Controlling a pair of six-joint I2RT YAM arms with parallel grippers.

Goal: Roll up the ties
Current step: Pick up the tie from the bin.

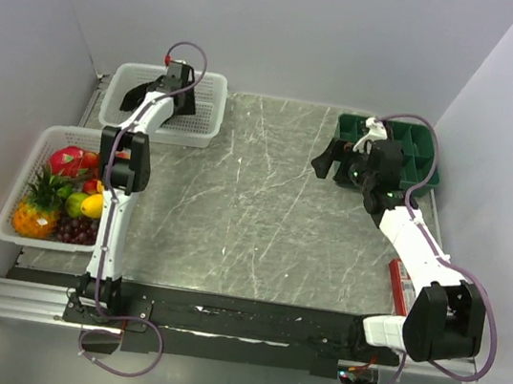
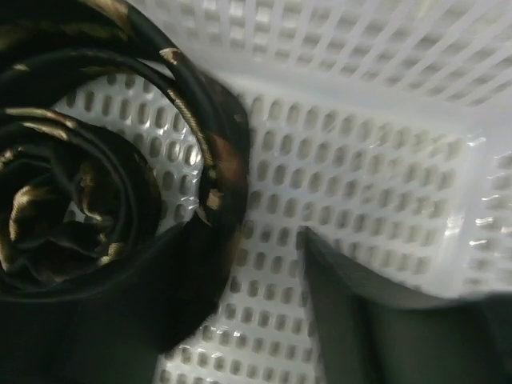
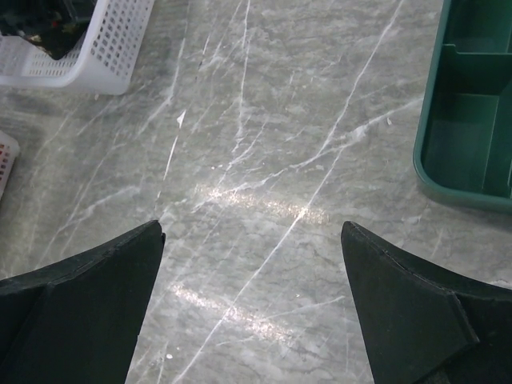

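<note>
Left wrist view, coiled tie [image 2: 96,240] beside left gripper [image 2: 264,296], inside white basket [image 2: 376,184]

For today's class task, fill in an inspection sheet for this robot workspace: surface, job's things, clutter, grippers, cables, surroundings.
Surface: grey marbled tabletop, bare in the middle.
Job's things: dark tan-patterned fabric necktie, coiled inside white perforated plastic basket.
Clutter: second white basket of colourful fruit; green compartmented plastic tray; small red object beside right arm.
Grippers: left gripper open, down in the basket beside the tie; right gripper open over bare tabletop.
Cables: thin purple cables looped along both arms.
Surroundings: plain pale walls.
</note>
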